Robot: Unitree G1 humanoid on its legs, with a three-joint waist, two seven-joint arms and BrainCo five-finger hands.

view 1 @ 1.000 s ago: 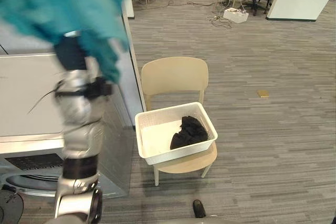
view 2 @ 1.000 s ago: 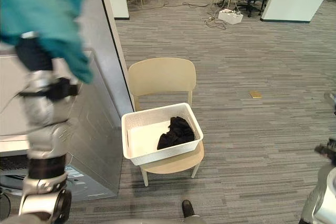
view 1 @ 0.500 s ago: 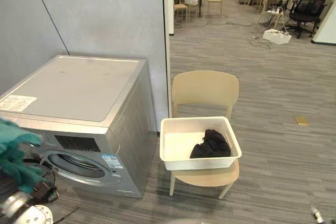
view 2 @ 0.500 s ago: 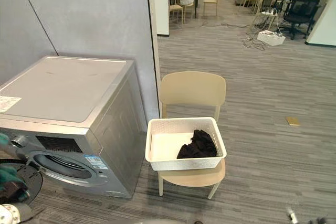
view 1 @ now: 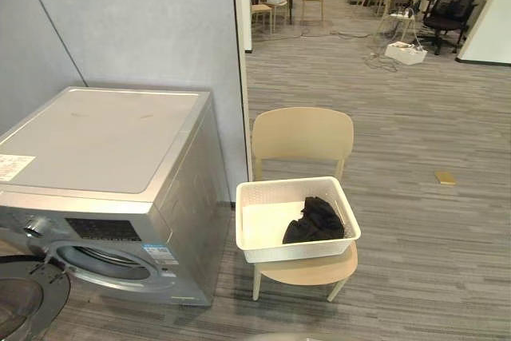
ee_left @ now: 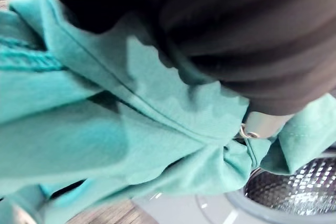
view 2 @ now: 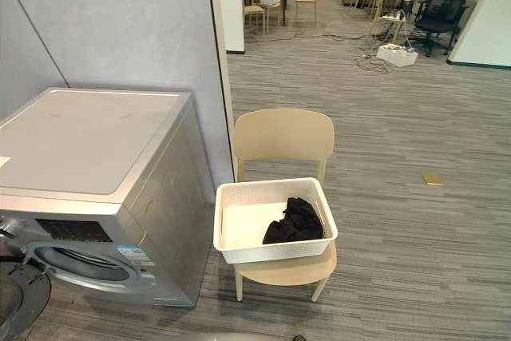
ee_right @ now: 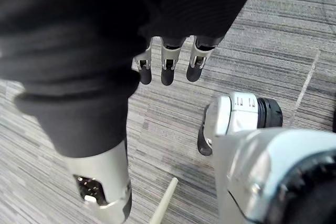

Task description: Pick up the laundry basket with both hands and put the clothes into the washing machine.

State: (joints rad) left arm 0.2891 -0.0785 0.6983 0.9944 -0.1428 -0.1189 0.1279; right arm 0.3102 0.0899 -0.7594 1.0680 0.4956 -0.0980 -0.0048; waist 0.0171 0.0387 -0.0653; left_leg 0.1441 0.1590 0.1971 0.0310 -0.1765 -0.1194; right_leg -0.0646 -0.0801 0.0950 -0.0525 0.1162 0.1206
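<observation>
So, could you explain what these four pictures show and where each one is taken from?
This is a humanoid robot doing laundry. The two wide pictures come from its head cameras: a washing machine with its door open, and beside it a chair carrying a white basket with a black garment inside. The others come from wrist cameras. The left one shows a teal garment bunched against the left hand, near the drum; the cloth hides the grip. The right one shows the right hand empty, relaxed, above the floor.
</observation>
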